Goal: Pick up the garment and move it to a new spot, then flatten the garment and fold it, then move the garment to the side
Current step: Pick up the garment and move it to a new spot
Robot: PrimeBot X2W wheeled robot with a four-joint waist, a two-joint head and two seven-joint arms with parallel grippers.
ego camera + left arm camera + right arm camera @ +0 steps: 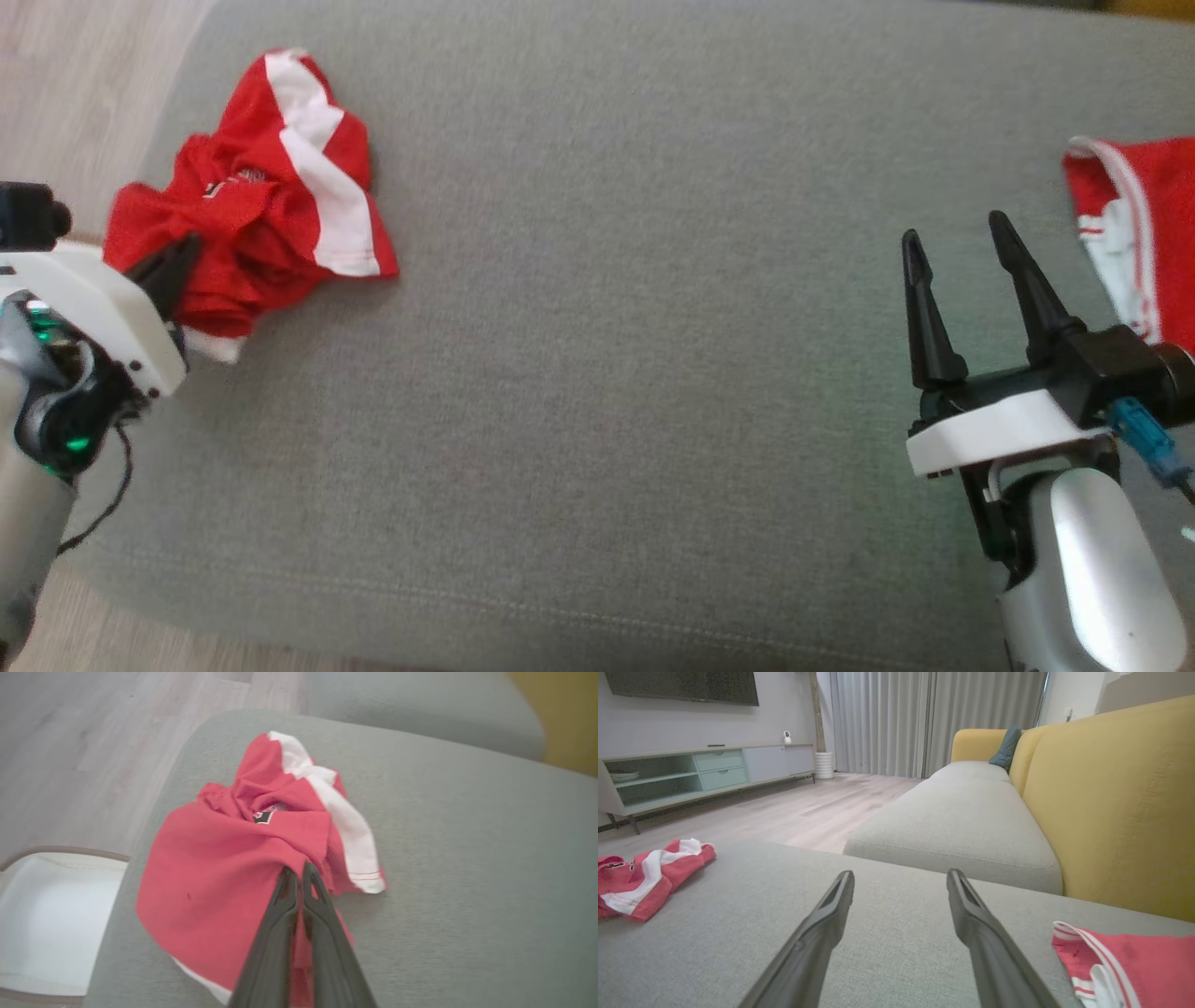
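**Fold pinched: lift clear before carrying**

My left gripper (299, 870) is clenched on a fold of the crumpled red-and-white garment (210, 882), which lies near the left edge of the grey cushion (467, 858). I should raise it straight up until the cloth hangs free, then carry it toward the bare middle. My right gripper (954, 226) hovers spread and holds nothing. It is ready to catch a hem, with another red garment (1139, 205) beside it.

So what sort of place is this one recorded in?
Most likely a home living room: a yellow-backed sofa with grey seats, a low TV cabinet beneath a wall screen, and floor-length curtains.
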